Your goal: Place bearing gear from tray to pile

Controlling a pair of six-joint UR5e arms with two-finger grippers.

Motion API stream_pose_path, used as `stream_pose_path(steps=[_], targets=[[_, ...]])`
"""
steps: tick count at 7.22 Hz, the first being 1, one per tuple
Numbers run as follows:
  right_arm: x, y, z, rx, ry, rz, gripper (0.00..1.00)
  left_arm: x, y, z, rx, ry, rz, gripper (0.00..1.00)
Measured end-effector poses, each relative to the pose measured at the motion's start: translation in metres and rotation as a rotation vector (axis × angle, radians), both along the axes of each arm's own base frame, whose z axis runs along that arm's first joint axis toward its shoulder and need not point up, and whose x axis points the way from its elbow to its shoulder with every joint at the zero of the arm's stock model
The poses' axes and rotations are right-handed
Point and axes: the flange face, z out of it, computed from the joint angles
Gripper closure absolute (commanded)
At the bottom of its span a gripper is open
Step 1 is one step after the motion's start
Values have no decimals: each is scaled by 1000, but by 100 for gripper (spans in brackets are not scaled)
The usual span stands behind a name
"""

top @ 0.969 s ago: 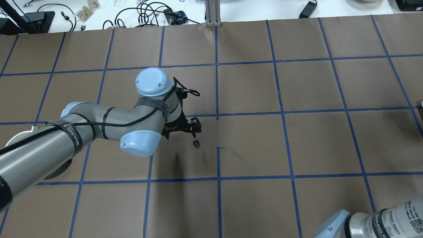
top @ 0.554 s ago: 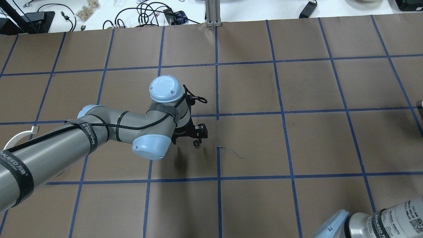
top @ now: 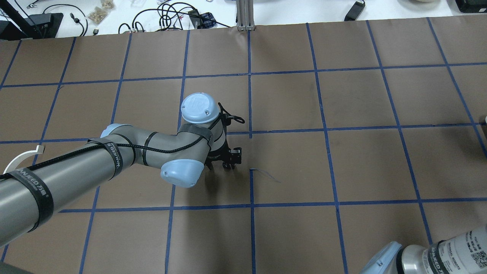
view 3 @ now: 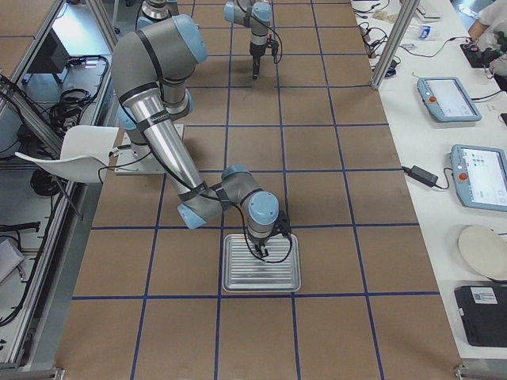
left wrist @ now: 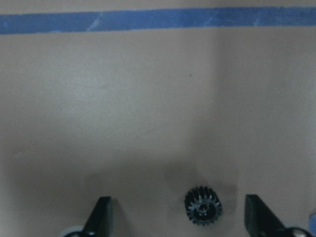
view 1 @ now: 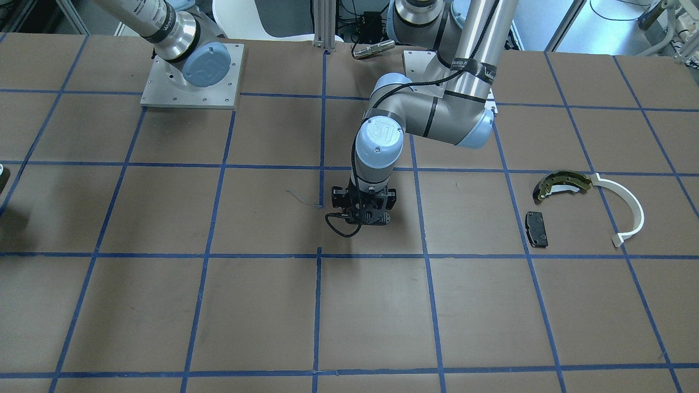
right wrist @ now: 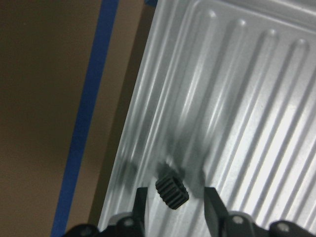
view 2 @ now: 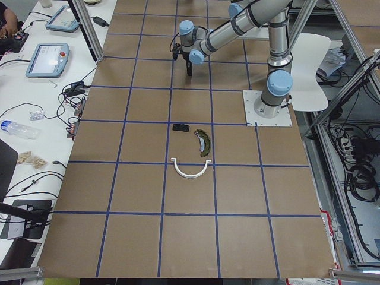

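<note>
The left pincer points straight down at the middle of the desk, and its jaws stand wide. Only the left wrist view shows what is between them: a small black gear lies flat on the brown paper. It is nearer to one finger than to the other and touches neither. In the front-facing view the wrist covers this place.

The right pincer shows clearly in its own wrist view and only small in the right side view, low over a ribbed metal tray. Its jaws stand narrow on both sides of a second gear, which lies in the tray near the rim, with a small gap on each side.

The pile is well apart from both gears, on the robot's left: an olive brake shoe, a white half-ring and a black pad. The overhead view gives only one end of the half-ring.
</note>
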Motion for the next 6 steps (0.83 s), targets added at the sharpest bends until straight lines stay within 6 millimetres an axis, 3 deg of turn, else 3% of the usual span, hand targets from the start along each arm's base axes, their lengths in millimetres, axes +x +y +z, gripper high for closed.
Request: stream_pose_path(steps=[1, 2, 4, 6], targets=[[0, 0, 0, 1, 0, 0, 90, -1, 2, -1, 7, -2, -4, 100], [0, 0, 0, 1, 1, 0, 97, -2, 2, 0, 7, -3, -8, 100], [1, -1, 2, -2, 5, -5, 100, 0, 0, 11, -15, 1, -13, 100], [3, -3, 12, -4, 24, -18, 100, 16, -17, 26, -43, 6, 10, 100]])
